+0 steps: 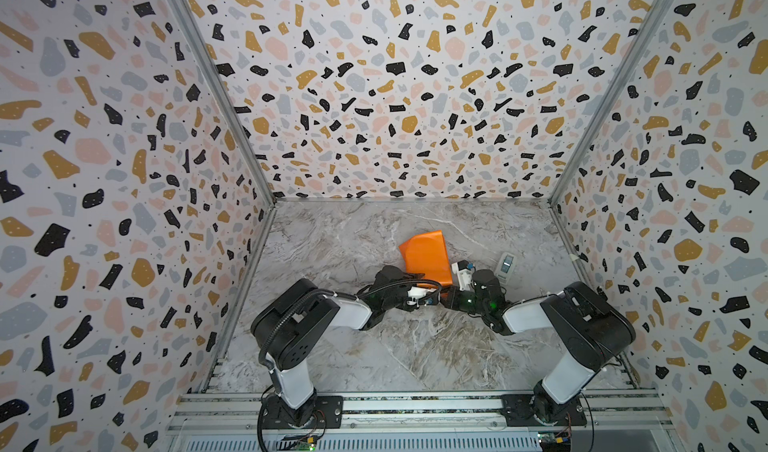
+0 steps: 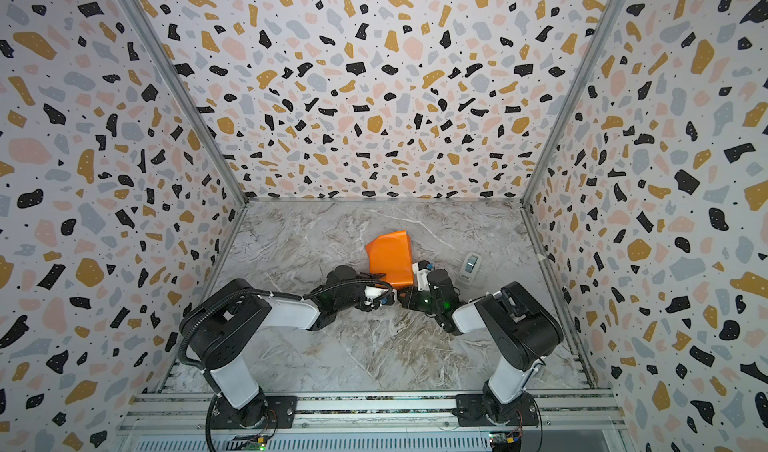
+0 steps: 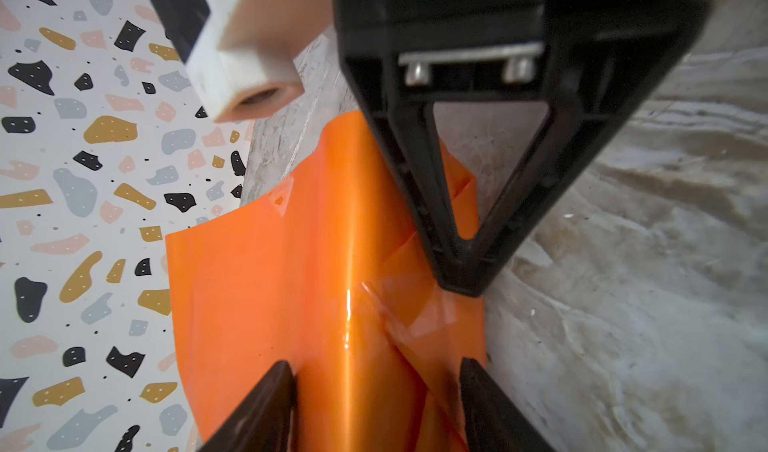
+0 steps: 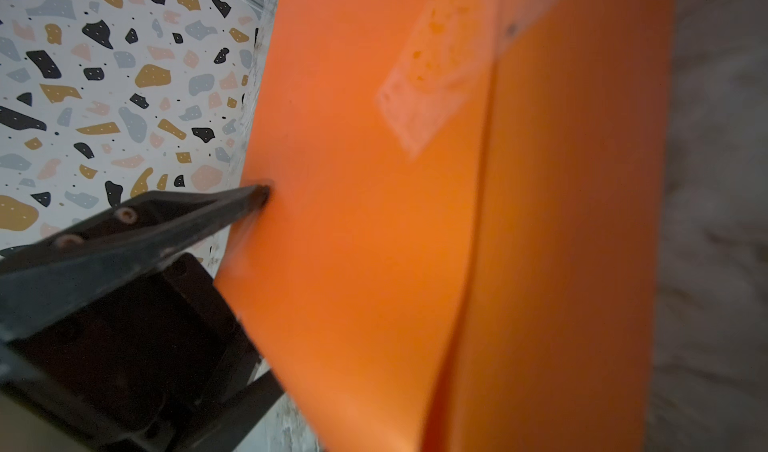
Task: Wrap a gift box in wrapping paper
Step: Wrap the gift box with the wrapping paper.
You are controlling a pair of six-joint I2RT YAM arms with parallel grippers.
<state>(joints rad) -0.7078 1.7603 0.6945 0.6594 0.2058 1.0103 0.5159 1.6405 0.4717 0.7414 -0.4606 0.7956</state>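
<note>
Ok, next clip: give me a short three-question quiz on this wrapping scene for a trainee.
1. True or false: the left end effector has its fingers spread to either side of the wrapping paper.
2. Which colour of the paper faces outward? A mustard-yellow, B orange, C navy.
3. What does the tip of the right end effector touch?

Key: 1 true. 2 B. 3 the wrapping paper, close to a patch of clear tape.
</note>
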